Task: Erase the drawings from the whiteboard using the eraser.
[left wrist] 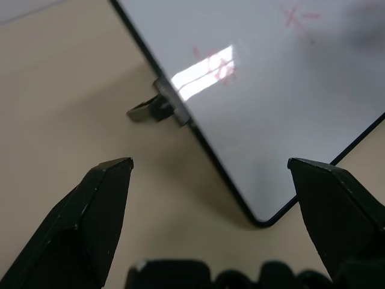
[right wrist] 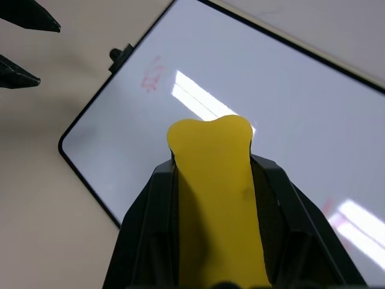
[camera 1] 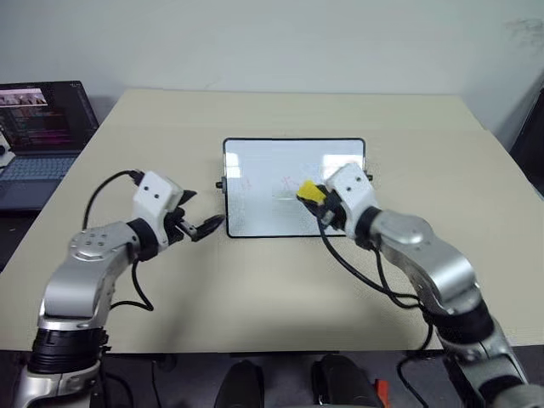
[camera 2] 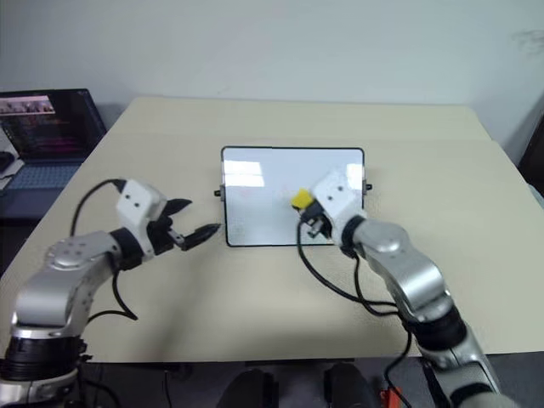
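I see the right gripper (right wrist: 210,180) clamping the yellow eraser (right wrist: 212,162) above the whiteboard (camera 1: 263,204) | left gripper (camera 1: 201,226) spread wide at its left edge | drawings (left wrist: 215,60) unwiped | I'd brace the frame, then press flat.

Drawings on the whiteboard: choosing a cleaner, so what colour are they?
Faint red-pink drawings, clearest in the left wrist view.
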`<move>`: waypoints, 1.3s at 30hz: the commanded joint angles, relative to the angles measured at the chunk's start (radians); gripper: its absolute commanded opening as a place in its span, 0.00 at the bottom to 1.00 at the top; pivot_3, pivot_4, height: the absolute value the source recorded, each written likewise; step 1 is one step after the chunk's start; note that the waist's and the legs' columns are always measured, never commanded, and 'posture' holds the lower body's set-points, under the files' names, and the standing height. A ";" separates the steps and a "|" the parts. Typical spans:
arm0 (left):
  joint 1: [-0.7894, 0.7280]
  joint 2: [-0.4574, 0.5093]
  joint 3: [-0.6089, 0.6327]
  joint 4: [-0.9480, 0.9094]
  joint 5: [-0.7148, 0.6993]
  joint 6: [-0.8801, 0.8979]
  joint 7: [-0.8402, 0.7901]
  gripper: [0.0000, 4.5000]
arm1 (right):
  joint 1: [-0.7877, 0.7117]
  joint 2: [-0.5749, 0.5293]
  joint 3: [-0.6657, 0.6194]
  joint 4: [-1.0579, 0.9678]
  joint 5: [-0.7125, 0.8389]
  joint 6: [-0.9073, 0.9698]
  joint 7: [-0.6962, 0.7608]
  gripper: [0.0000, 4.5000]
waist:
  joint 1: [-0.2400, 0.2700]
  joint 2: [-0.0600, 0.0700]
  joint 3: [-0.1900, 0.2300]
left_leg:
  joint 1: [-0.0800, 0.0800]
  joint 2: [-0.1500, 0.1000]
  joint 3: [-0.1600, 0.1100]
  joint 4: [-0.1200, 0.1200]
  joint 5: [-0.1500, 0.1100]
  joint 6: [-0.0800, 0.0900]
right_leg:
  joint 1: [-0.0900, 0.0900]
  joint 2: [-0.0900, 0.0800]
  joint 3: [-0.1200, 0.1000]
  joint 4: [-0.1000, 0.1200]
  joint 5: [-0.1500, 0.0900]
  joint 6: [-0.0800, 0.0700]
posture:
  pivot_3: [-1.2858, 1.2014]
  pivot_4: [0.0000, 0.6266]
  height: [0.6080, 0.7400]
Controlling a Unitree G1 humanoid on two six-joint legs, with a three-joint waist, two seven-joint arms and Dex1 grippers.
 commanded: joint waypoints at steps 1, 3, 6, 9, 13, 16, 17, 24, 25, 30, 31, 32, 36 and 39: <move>-0.033 0.031 0.016 0.021 0.014 -0.016 -0.006 1.00 | -0.160 0.051 0.073 0.164 -0.070 -0.129 0.074 0.28 | 0.000 0.000 0.000 | 0.000 0.000 0.000 0.000 0.000 0.000 | 0.000 0.000 0.000 0.000 0.000 0.000 | 0.52 0.24 1.00; -0.040 0.035 0.007 0.032 0.016 -0.016 -0.007 1.00 | -0.243 0.082 0.116 0.281 -0.122 -0.210 0.103 0.28 | 0.001 0.000 0.000 | -0.001 0.000 0.000 0.000 0.000 0.000 | -0.001 -0.005 -0.001 0.000 0.000 0.000 | 0.52 0.24 1.00; -0.045 0.039 -0.005 0.040 0.022 -0.021 -0.016 1.00 | -0.340 0.134 0.155 0.446 -0.186 -0.309 0.129 0.28 | 0.000 0.000 0.000 | -0.001 0.000 0.000 -0.001 0.000 0.000 | -0.001 -0.006 -0.001 0.000 0.000 -0.001 | 0.52 0.24 1.00; -0.056 0.034 -0.014 0.046 0.029 -0.030 -0.019 1.00 | -0.397 0.187 0.153 0.573 -0.222 -0.367 0.132 0.28 | 0.000 0.000 0.000 | -0.002 0.000 0.000 -0.001 0.000 0.000 | -0.001 -0.007 -0.001 0.000 0.000 -0.001 | 0.52 0.24 1.00; -0.072 0.032 -0.032 0.059 0.031 -0.038 -0.036 1.00 | -0.453 0.247 0.148 0.730 -0.273 -0.441 0.134 0.28 | -0.001 0.000 0.000 | -0.002 0.000 0.000 0.000 0.000 0.000 | -0.001 -0.007 -0.001 0.000 0.000 -0.001 | 0.52 0.24 1.00; -0.080 0.035 -0.045 0.069 0.030 -0.046 -0.060 1.00 | -0.484 0.269 0.150 0.834 -0.313 -0.496 0.140 0.28 | -0.002 0.000 0.000 | -0.002 0.000 0.000 -0.001 0.000 0.000 | -0.002 -0.007 -0.001 0.000 0.000 -0.001 | 0.52 0.24 1.00; -0.081 0.035 -0.047 0.071 0.031 -0.050 -0.063 1.00 | -0.492 0.273 0.153 0.864 -0.327 -0.514 0.143 0.28 | -0.002 0.000 0.000 | -0.001 0.000 0.000 -0.001 0.000 0.000 | -0.002 -0.007 -0.001 0.000 0.000 -0.001 | 0.52 0.24 1.00; -0.100 0.021 -0.058 0.086 0.044 -0.079 -0.068 1.00 | -0.469 0.296 0.169 0.970 -0.377 -0.558 0.233 0.28 | -0.002 0.000 0.000 | -0.002 0.000 0.000 -0.001 0.000 0.000 | -0.002 -0.007 -0.001 0.000 0.000 -0.001 | 0.52 0.24 1.00; -0.106 0.016 -0.057 0.088 0.045 -0.082 -0.064 1.00 | -0.461 0.296 0.168 0.972 -0.381 -0.558 0.240 0.28 | -0.002 0.000 0.000 | -0.001 0.000 0.000 -0.001 0.000 0.000 | -0.002 -0.007 -0.001 0.001 0.000 -0.001 | 0.52 0.24 1.00; -0.109 0.013 -0.062 0.088 0.045 -0.087 -0.064 1.00 | -0.474 0.298 0.141 0.992 -0.411 -0.587 0.193 0.28 | -0.002 0.000 0.000 | -0.001 0.000 0.000 -0.001 0.000 0.000 | -0.002 -0.008 -0.001 0.002 0.000 -0.001 | 0.52 0.24 1.00; -0.107 0.012 -0.063 0.086 0.044 -0.087 -0.064 1.00 | -0.487 0.302 0.127 1.004 -0.416 -0.602 0.165 0.28 | -0.002 0.000 0.000 | -0.001 0.000 0.000 -0.001 0.000 0.000 | -0.002 -0.008 -0.001 0.002 0.000 -0.001 | 0.52 0.24 1.00; -0.106 0.010 -0.064 0.084 0.044 -0.088 -0.064 1.00 | -0.502 0.308 0.109 1.019 -0.418 -0.618 0.129 0.28 | -0.002 0.000 0.000 | -0.001 0.000 0.000 -0.001 0.000 0.000 | -0.002 -0.008 -0.001 0.002 0.000 -0.001 | 0.52 0.24 1.00; -0.105 0.005 -0.067 0.078 0.039 -0.082 -0.067 1.00 | -0.527 0.324 0.093 1.064 -0.420 -0.644 0.117 0.28 | -0.002 0.000 0.000 | -0.001 0.000 0.000 -0.001 0.000 0.000 | -0.002 -0.008 -0.002 0.002 0.001 -0.002 | 0.52 0.24 1.00; -0.099 0.010 -0.065 0.078 0.036 -0.077 -0.075 1.00 | -0.490 0.326 0.130 1.068 -0.434 -0.624 0.198 0.28 | -0.002 0.000 0.000 | -0.001 0.000 0.000 -0.001 0.000 0.000 | -0.002 -0.008 -0.001 0.001 0.001 -0.002 | 0.52 0.24 1.00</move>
